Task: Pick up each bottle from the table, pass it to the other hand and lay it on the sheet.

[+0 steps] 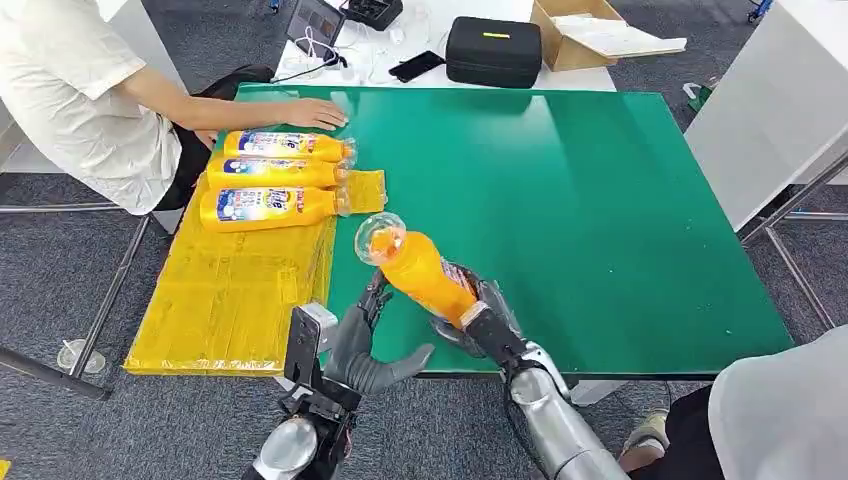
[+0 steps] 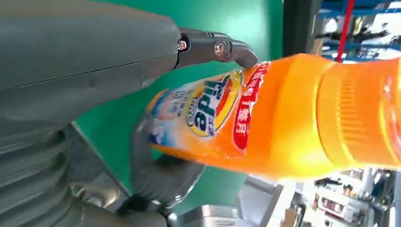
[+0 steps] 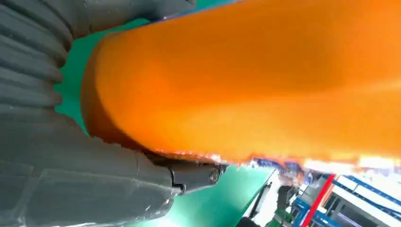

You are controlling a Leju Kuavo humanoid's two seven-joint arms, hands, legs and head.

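Orange detergent bottle [image 1: 418, 270], clear cap tilted up and away from the robot, hangs in mid-air over the near edge of the green surface [image 1: 600, 200], its base wrapped in the right hand [image 1: 478, 318]. Just beside it, the left hand [image 1: 372, 345] reaches in with fingers [image 1: 375, 300] spread apart, holding nothing; the left wrist view puts a dark fingertip right at the bottle's label, though whether it actually touches is hard to say. The handover appears to be at its midpoint. Done well, the left hand should close around the labelled middle, clear of the right hand's fingers, and be seated firmly before the right lets go, since the smooth plastic body looks likely to slip. To the robot's left lies the yellow sheet [image 1: 230, 300], with three matching bottles [image 1: 270, 175] lying side by side at its far end, caps toward the green. A seated person in a pale shirt rests a hand [image 1: 315, 112] on the surface just beyond them, so the laying-down may need a spot nearer the robot.
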